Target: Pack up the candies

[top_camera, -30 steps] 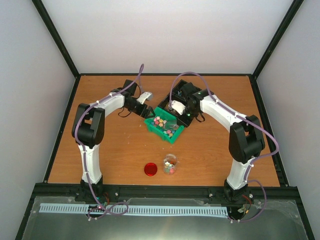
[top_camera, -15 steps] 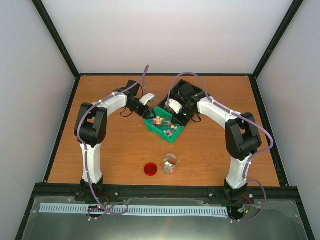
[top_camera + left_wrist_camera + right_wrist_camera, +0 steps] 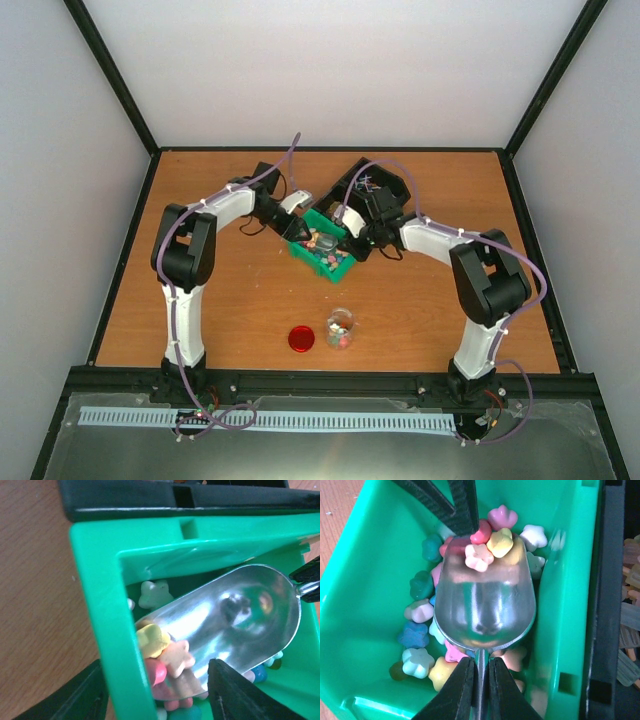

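Wide overhead; wrist cameras (close, seemingly opposed) share green bin (image 3: 225,535) (image 3: 565,605).

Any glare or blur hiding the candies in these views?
Left wrist: white glare across the scoop bowl, soft focus throughout. Right wrist: sharp candies, scoop mirrors its surroundings. Top external: evenly lit, candies too small to resolve.

A robotics test cell was indicated: a wooden table (image 3: 250,300) was enclosed by plain white panels (image 3: 330,70) held in black frame struts (image 3: 110,70). The left arm (image 3: 185,290) and the right arm (image 3: 485,300) were bolted along its near edge, beside a slotted cable duct (image 3: 270,420).
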You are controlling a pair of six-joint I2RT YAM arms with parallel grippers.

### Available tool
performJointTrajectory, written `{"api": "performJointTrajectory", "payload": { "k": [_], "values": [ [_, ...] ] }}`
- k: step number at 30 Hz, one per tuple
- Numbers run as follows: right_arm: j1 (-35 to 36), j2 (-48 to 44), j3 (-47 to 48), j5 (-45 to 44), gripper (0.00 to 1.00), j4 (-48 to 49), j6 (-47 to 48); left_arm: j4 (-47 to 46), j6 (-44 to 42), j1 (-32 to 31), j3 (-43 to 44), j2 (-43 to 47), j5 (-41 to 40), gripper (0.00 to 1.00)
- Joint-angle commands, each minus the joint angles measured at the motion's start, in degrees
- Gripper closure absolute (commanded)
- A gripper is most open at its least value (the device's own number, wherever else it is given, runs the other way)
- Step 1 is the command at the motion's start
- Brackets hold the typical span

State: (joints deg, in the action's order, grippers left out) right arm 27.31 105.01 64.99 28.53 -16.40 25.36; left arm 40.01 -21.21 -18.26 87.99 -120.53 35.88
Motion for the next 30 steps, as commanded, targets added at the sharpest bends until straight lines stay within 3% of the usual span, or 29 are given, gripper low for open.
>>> {"api": "performJointTrajectory", "payload": {
  "k": [1, 13, 19, 30],
  "values": [
    [-0.2, -3.3, -4.9, 1.7, 0.97, 4.5, -3.3, 2.4, 0.9, 1.7, 1.9, 0.1, 6.5, 0.48],
    [-0.2, -2.1, -13.4, 3.9, 0.97, 24.4, -11.9, 9.8, -3.4, 3.0, 2.7, 1.9, 15.1, 0.49],
    [-0.2, -1.0, -15.9, 6.8, 0.97, 35.2, -15.0, 14.3, -6.8, 3.0, 3.3, 1.8, 19.0, 0.55],
    [-2.7, -4.8, -21.2, 11.1, 0.97, 42.8, -18.4, 12.3, -2.1, 7.0, 3.8, 2.7, 16.2, 0.54]
  ]
}}
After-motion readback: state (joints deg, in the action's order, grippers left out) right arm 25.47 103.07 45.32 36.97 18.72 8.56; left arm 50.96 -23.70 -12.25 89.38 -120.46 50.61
